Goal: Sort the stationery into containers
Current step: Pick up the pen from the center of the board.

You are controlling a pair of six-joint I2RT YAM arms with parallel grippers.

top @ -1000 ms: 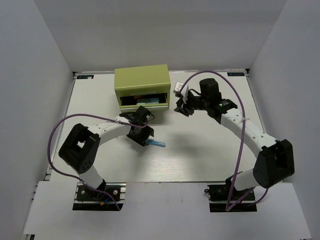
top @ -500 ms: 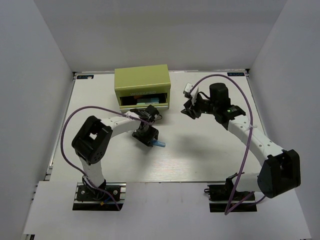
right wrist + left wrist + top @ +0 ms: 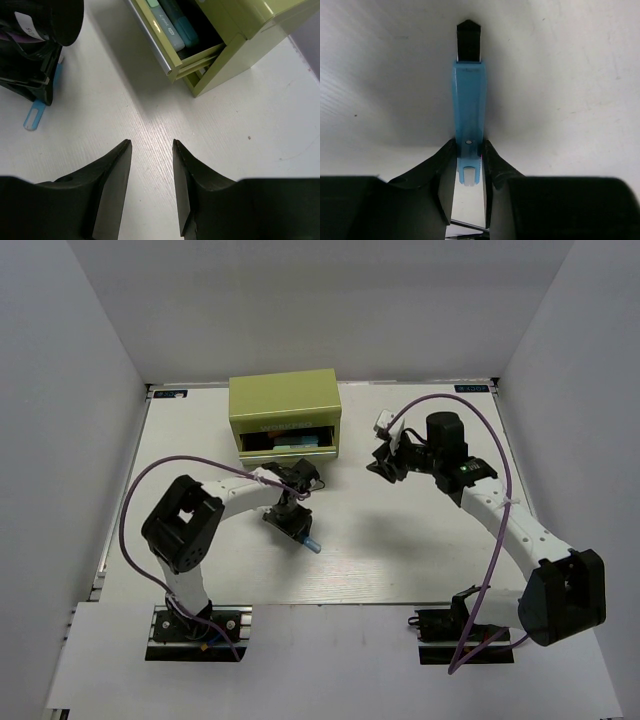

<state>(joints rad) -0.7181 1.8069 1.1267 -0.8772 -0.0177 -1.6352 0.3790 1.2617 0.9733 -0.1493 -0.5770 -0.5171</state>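
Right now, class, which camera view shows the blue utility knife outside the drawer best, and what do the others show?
The left wrist view: the blue utility knife fills the middle, whole length and dark tip clear, jaws of the left gripper at its sides. Top external shows only a blue end; right wrist, one end at the left edge.

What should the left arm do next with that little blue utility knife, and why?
Probably lift straight up a little. In the wrist view the left arm's fingers press on both sides of the blue utility knife, which seems to lie flat on the table. The olive chest has its drawer open, with pens inside, so raising it clear comes before carrying it there.
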